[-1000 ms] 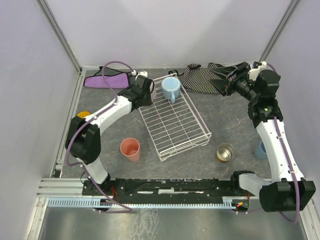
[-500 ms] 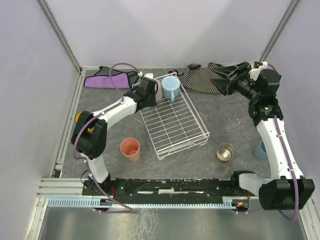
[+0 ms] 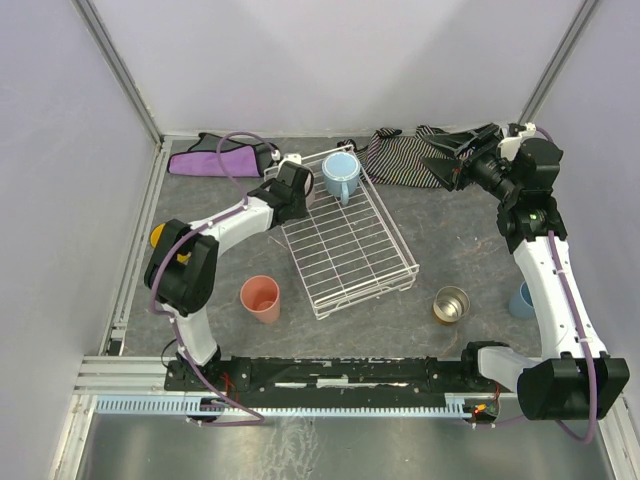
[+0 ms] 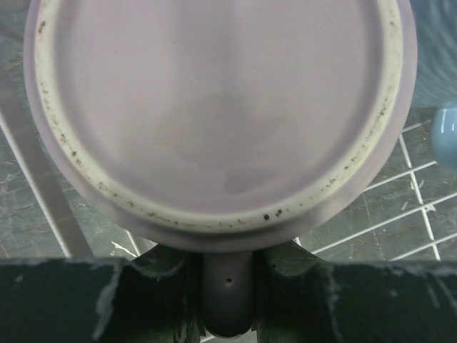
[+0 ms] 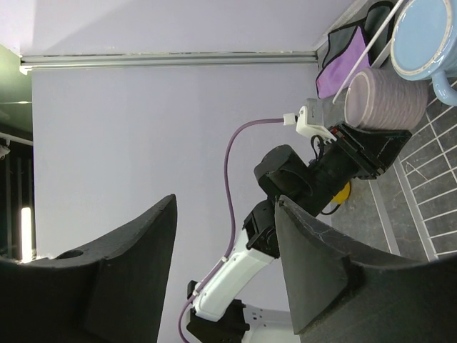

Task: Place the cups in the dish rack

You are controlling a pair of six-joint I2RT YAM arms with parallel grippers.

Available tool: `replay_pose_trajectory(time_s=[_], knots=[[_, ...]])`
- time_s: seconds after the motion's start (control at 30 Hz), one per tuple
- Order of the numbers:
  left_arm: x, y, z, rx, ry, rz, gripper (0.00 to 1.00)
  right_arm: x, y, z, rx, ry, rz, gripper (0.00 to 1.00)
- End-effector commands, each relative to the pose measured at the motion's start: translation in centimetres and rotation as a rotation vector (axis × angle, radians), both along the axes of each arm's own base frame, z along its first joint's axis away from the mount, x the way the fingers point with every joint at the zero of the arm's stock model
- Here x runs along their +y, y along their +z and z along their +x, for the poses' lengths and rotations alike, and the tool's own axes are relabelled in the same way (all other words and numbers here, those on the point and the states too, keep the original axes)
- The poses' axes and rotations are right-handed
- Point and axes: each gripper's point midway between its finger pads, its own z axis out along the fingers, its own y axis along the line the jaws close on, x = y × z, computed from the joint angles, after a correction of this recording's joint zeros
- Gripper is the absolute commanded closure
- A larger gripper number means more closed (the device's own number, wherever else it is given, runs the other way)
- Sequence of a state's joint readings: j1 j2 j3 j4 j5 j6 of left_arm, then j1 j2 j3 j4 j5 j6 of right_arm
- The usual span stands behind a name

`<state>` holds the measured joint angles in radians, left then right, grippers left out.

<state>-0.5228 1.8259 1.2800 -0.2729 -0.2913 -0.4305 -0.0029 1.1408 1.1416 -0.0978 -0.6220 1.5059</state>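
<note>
currently the dish rack (image 3: 352, 245) holds a light blue mug (image 3: 341, 176)

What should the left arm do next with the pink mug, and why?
Probably lower it onto the dish rack and release: the left pincer holds the pink mug by its handle at the rack's far corner, beside the light blue mug.

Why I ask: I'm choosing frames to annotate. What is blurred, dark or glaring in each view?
Left wrist: the pale pink mug crowds the frame; the light blue mug at the right edge is blurred. Right wrist: the right end effector's fingers are dark shapes against a bright wall. Top external: sharp, evenly lit, with a glint on the metal cup.
</note>
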Motion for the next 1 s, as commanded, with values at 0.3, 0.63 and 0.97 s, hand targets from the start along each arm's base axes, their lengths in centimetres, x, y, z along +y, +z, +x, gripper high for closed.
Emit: replay_pose_trajectory(time_s=[0.3, 0.63, 0.97], knots=[[-1.3, 2.4, 3.9, -0.165, -0.043, -0.008, 0.97, 0.0, 2.7, -0.6, -0.090, 0.011, 0.000, 0.36], [-1.2, 1.4, 4.5, -0.133, -0.041, 0.030, 0.96, 0.1, 2.7, -0.6, -0.089, 0.015, -0.007, 0.36], [-1.6, 2.2, 4.6, -0.156, -0.045, -0.004, 0.48, 0.1, 2.6, -0.6, -0.088, 0.016, -0.014, 0.36]])
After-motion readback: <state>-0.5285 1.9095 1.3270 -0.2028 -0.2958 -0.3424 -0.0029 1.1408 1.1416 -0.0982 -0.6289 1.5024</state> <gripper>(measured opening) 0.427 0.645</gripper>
